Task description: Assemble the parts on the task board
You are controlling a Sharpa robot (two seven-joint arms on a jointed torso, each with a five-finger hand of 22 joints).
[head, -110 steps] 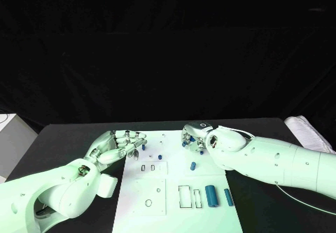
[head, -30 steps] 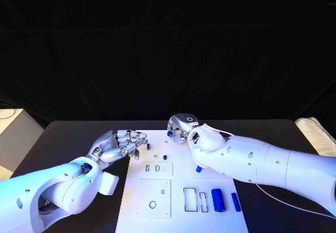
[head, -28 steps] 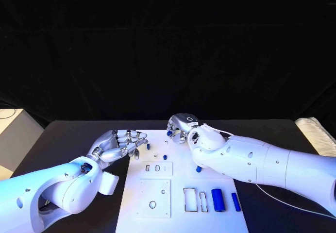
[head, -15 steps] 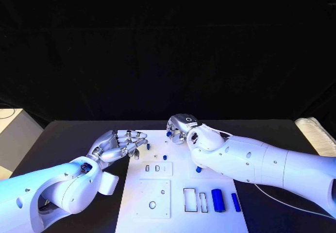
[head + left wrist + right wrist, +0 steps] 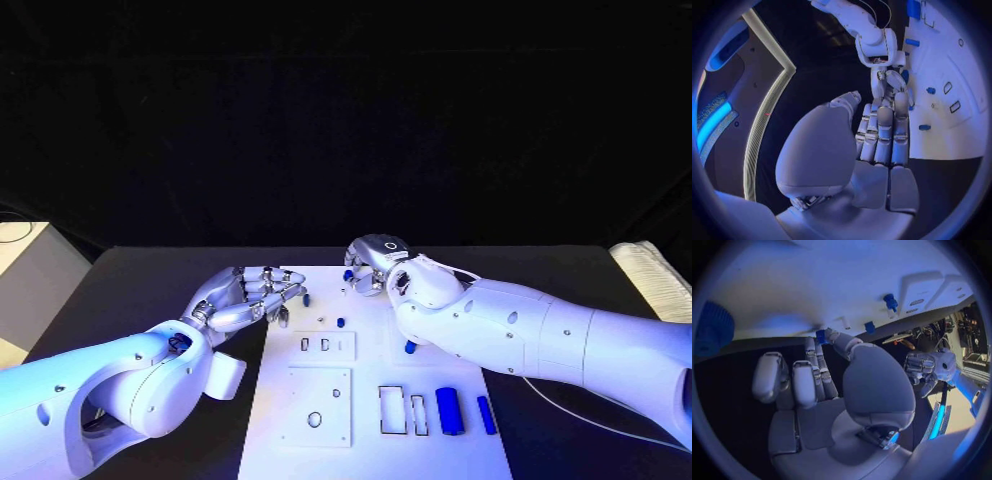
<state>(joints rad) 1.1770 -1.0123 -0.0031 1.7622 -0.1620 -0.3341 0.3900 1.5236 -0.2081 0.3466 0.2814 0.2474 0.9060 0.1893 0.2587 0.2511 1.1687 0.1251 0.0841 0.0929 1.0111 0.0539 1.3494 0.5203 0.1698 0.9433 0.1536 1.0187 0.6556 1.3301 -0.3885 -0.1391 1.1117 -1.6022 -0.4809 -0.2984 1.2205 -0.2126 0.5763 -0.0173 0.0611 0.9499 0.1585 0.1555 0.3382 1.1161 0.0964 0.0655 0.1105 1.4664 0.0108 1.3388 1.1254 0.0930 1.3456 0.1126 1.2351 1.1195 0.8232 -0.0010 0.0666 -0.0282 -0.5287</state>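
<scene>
Task board [image 5: 378,350]: flat white matte plate lying on the black table [image 5: 144,275], cut with small rectangular and oval slots, some outlined dark. Right hand [image 5: 372,268], silver metal with segmented fingers, sits over the board's far edge; in the right wrist view its thumb and a fingertip pinch a small blue part [image 5: 821,336] right at the board's rim, the other fingers loosely curled beside it. Left hand [image 5: 251,297] hovers at the board's far left edge, near the right hand but apart from it; left wrist view shows its fingers [image 5: 884,131] straight, side by side, thumb raised off to one side, nothing held. A small blue peg [image 5: 340,322] stands in the board between the two hands, just nearer the robot. Another blue piece [image 5: 411,347] shows just under the right forearm. Well back from both hands, at the board's near right corner, a ribbed blue cylinder [image 5: 447,409] lies flat, a slimmer smooth blue rod [image 5: 486,415] just beside it, next to two dark-outlined rectangular slots [image 5: 402,410].
</scene>
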